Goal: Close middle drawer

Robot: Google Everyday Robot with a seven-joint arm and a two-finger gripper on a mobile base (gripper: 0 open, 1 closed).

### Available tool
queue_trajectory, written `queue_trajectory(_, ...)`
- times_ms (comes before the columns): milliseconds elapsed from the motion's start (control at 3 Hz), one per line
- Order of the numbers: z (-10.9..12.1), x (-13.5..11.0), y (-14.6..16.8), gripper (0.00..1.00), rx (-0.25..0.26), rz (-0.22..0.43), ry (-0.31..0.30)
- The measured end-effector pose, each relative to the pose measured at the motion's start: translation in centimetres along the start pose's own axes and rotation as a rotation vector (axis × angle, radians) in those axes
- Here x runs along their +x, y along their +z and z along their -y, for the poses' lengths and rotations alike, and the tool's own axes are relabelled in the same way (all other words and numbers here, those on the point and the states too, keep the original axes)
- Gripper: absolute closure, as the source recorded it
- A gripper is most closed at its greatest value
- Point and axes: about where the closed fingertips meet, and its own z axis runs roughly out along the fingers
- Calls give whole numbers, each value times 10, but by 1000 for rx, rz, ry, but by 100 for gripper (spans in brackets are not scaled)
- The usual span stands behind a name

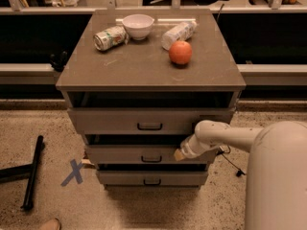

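The middle drawer (144, 155) is a grey-brown tray with a slim front panel and a small dark pull handle (151, 159). It stands pulled out a little beyond the cabinet, under the taller top drawer (144, 121). My gripper (181, 154) is at the end of the white arm (225, 135) that reaches in from the right. It rests against the right part of the middle drawer's front panel, right of the handle.
The cabinet top (120, 66) carries a can (110, 37), a white bowl (138, 26), a lying bottle (178, 33) and an orange fruit (180, 52). The bottom drawer (148, 178) sticks out slightly. A blue tape X (73, 172) and a black stand leg (32, 171) lie on the floor left.
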Motion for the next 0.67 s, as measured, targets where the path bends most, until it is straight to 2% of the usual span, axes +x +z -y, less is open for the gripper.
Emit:
queue_trajectory(333, 3, 12, -7, 100, 3, 10, 7)
queue_trajectory(667, 15, 44, -28, 100, 8, -1, 0)
